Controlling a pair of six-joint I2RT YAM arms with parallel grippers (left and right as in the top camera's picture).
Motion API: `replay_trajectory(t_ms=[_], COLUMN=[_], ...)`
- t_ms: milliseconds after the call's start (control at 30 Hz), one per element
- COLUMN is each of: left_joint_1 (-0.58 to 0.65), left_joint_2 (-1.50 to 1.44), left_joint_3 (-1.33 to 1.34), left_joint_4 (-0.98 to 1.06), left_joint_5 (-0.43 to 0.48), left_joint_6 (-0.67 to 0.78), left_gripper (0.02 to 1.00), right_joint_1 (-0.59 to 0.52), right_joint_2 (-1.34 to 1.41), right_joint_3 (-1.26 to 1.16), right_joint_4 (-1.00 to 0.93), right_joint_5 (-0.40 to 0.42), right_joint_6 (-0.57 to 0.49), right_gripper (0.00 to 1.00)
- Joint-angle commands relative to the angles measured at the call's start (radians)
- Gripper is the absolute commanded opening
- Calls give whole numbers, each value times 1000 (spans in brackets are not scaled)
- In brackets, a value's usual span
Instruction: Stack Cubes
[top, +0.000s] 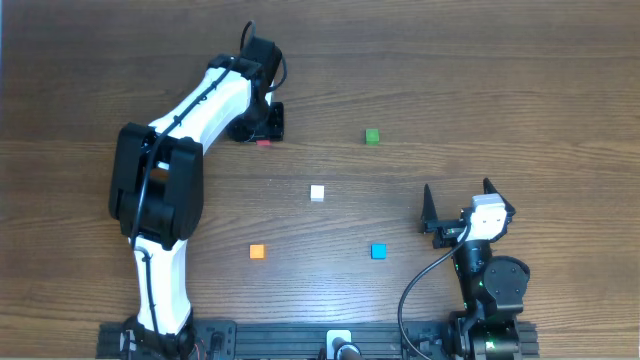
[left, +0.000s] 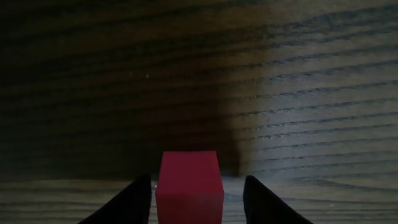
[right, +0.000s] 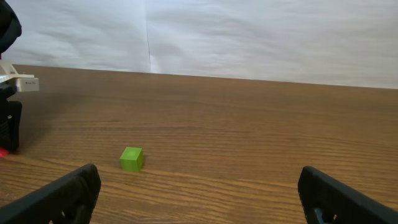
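The red cube (left: 189, 186) sits on the table (top: 540, 90), toward the far side and left of the middle. The left claw (left: 198, 180) is down around it, with one finger on each side. The fingers are open a little wider than the cube. There is a thin gap on one side and a bigger gap on the other, so the claw has hold of nothing.

From above, the arm covers most of the red cube and just a small red bit peeks out. The left wrist view shows its front face, cut off at the edge.

The green cube (top: 372, 136) sits to its right, well apart. The white cube (top: 317, 193) is in the middle. The orange cube (top: 257, 252) and blue cube (top: 378, 251) are nearer the arm bases. Bare wood lies between them all.

The right claw (top: 457, 195) is on the right side, opened wide with nothing in it, facing the green cube
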Motion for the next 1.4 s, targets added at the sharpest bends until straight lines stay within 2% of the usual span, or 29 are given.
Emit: replay_trajectory(t_ms=[33, 233, 367, 400, 433, 800, 900, 1033, 1200, 1400], left_joint_1=[5, 5, 3, 0, -6, -232, -340, -419, -436, -445], left_joint_2=[10, 10, 9, 8, 3, -188, -222, -226, -229, -251], left_joint_3=[19, 19, 20, 21, 25, 45, 45, 42, -10, -103], left_joint_4=[0, 0, 0, -1, -8, -148, -164, -164, -158, -62], left_joint_5=[-16, -16, -14, -15, -13, -11, -71, -126, -115, -109], left_joint_6=[-11, -16, -16, -32, -43, -272, -364, -412, -479, -478], left_gripper=[426, 283, 143, 69, 40, 38, 40, 40, 38, 40], right_joint_1=[-1, -1, -1, -1, -1, -1, -1, -1, -1, -1], right_joint_2=[-7, -7, -7, -7, -7, -7, -7, -7, -7, -7], right_joint_3=[-8, -8, -8, -8, -8, -8, -8, -8, -8, -8], right_joint_4=[-1, -1, -1, -1, -1, -1, -1, -1, -1, -1], right_joint_5=[10, 10, 10, 10, 10, 10, 10, 10, 10, 11], right_joint_6=[3, 3, 3, 3, 3, 3, 3, 3, 3, 3], right_gripper=[991, 993, 993, 991, 993, 993, 993, 993, 993, 993])
